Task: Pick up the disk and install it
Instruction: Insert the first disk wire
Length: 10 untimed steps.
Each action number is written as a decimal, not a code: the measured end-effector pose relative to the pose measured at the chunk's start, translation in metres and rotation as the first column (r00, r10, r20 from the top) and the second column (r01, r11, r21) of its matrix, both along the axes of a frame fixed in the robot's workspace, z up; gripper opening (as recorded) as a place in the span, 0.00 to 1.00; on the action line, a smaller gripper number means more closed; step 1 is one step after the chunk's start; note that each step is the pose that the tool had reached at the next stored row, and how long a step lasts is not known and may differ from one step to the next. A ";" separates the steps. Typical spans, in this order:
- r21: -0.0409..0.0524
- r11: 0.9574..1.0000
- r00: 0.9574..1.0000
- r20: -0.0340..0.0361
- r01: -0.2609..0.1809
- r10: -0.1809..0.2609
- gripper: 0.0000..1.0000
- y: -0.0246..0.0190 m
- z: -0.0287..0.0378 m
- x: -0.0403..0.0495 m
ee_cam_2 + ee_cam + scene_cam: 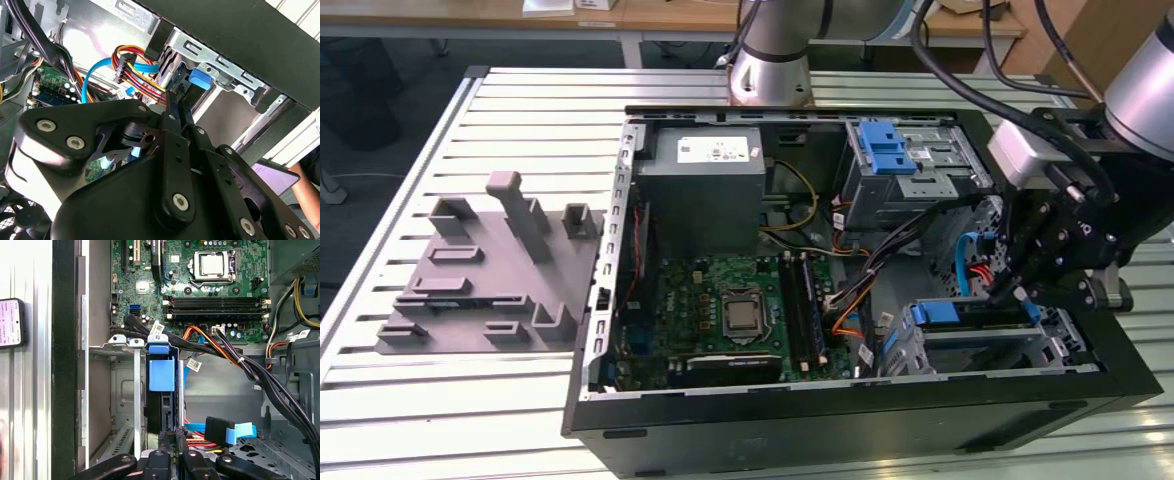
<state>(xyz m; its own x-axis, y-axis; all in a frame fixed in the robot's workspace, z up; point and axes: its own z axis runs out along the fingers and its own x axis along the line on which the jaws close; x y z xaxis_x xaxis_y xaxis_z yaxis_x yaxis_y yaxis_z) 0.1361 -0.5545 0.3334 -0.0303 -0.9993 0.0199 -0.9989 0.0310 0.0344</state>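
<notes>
The disk (977, 322), with its blue plastic bracket, sits on edge inside the drive bay (1061, 345) at the near right corner of the open computer case (854, 400). In the first wrist view the disk (162, 374) stands between the bay's metal rails. In the second wrist view its blue tab (200, 78) shows at the bay's mouth. My gripper (1001, 295) hangs just above the disk, inside the case. Both wrist views show the black fingers (167, 445) pressed together, gripper (172, 97) tips at the disk's edge, gripper (172, 434) shut.
A grey power supply (700, 170) and a silver cage with a blue latch (894, 150) fill the case's far side. The motherboard (734, 310) lies in the middle, with cable bundles (235, 360) beside the bay. A grey fixture (494, 270) stands on the exterior view's left. A person's arm (306, 190) shows outside the case.
</notes>
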 end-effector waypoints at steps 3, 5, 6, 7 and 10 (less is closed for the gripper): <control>0.000 1.000 1.000 0.000 0.000 0.000 0.16 0.0000 -0.0008 0.0000; 0.000 1.000 1.000 0.000 0.000 0.000 0.16 0.0000 -0.0013 0.0000; 0.000 1.000 1.000 0.000 0.000 0.000 0.16 0.0000 -0.0016 0.0000; 0.000 1.000 1.000 0.000 0.000 0.000 0.16 0.0000 -0.0020 0.0000; 0.000 1.000 1.000 0.000 0.001 -0.001 0.16 0.0000 -0.0027 0.0000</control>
<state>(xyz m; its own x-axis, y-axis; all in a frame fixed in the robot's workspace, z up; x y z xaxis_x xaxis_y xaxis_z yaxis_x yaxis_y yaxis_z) 0.1361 -0.5545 0.3307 -0.0308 -0.9993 0.0197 -0.9989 0.0315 0.0344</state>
